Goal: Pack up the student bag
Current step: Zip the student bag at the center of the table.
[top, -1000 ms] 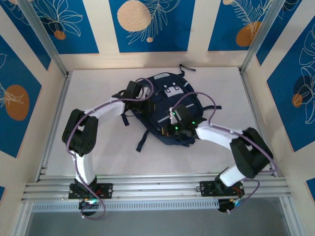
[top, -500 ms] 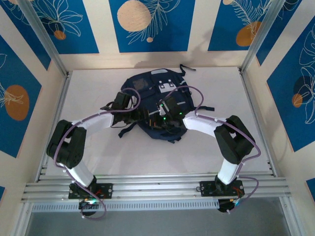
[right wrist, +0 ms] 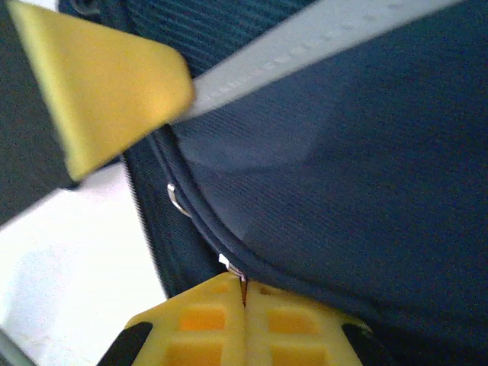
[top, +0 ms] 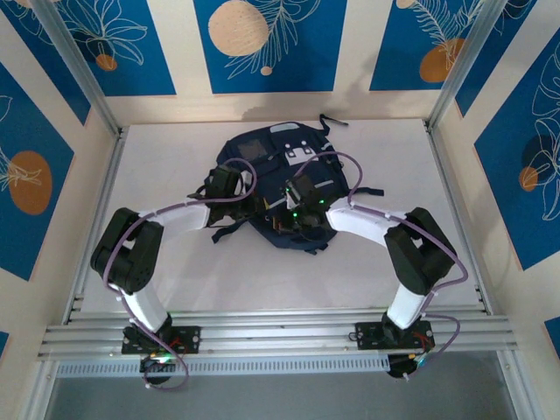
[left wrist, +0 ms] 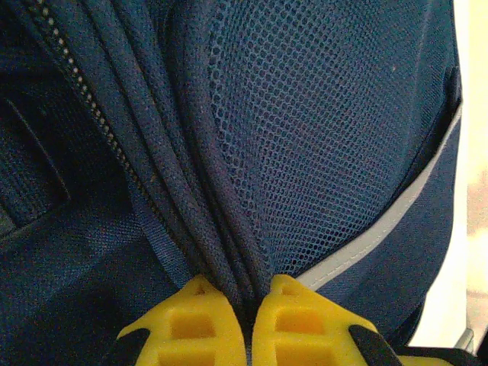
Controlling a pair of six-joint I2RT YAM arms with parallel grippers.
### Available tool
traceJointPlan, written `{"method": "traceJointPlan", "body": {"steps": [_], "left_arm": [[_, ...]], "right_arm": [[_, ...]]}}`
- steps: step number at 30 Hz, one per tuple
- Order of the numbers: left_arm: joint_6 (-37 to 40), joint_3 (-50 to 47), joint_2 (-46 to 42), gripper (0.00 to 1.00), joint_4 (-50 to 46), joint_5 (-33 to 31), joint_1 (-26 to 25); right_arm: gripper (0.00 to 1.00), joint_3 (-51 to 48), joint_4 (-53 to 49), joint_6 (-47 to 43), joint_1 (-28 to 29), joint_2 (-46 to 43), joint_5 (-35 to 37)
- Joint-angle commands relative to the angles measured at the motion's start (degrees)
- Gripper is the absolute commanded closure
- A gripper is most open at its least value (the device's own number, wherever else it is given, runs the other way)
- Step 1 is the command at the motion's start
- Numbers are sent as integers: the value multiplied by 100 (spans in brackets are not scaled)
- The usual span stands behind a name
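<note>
Fabric is pinched on one side of the pack, a zipper pull on the other. Your left gripper (left wrist: pixel 248 296), its yellow fingertips pressed together, clamps a bunch of dark piped folds of the large dark navy fabric student bag (top: pixel 278 162), just beside a blue mesh panel (left wrist: pixel 320 137) and a zipper line (left wrist: pixel 91 99). Your right gripper (right wrist: pixel 244 297) is clenched on a zipper pull at the bag's seam edge, with a small metal ring (right wrist: pixel 177 200) close by. The bag lies on the white table (top: pixel 175 271), toward the far wall, its light grey patch (top: pixel 249 149) facing up.
</note>
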Motion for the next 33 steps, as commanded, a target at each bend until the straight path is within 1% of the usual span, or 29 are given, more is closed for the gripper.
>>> {"method": "traceJointPlan", "body": {"steps": [1, 7, 11, 14, 16, 17, 20, 23, 27, 28, 31, 32, 33], "left_arm": [[391, 71, -87, 100, -167, -530, 128], [584, 67, -286, 100, -484, -437, 164], [859, 53, -434, 100, -858, -472, 180], [1010, 19, -496, 100, -1035, -566, 275], [1022, 1, -506, 100, -1029, -549, 393], [1034, 1, -507, 100, -1016, -564, 438], [1127, 135, -442, 100, -981, -693, 574], [1255, 504, -222, 100, -1033, -833, 710], [1278, 1152, 148, 100, -1084, -740, 804], [1254, 1266, 201, 100, -1057, -693, 797], [1141, 1601, 363, 100, -1057, -575, 795], [1130, 1710, 395, 92, -1138, -569, 793], [1129, 1768, 405, 82, -1212, -582, 794]], "right_arm": [[100, -78, -1878, -847, -201, -315, 708], [100, -146, -2015, -1335, -856, -559, 1550], [100, -92, -1961, -1558, -1520, -565, 2246], [100, -47, -1936, -1648, -1945, -611, 2234], [100, -92, -1891, -1704, -2051, -716, 2166], [100, -132, -1868, -1759, -2061, -770, 2049], [100, -327, -1733, -1874, -1906, -984, 1199], [100, -621, -1511, -1862, -1527, -1273, 212], [100, -957, -1116, -1431, -1036, -1528, -724], [100, -1041, -925, -1289, -965, -1546, -879], [100, -1130, -338, -967, -671, -1420, -1056], [100, -1080, -187, -911, -542, -1314, -1068], [100, -1000, -70, -892, -443, -1207, -1101]]}}
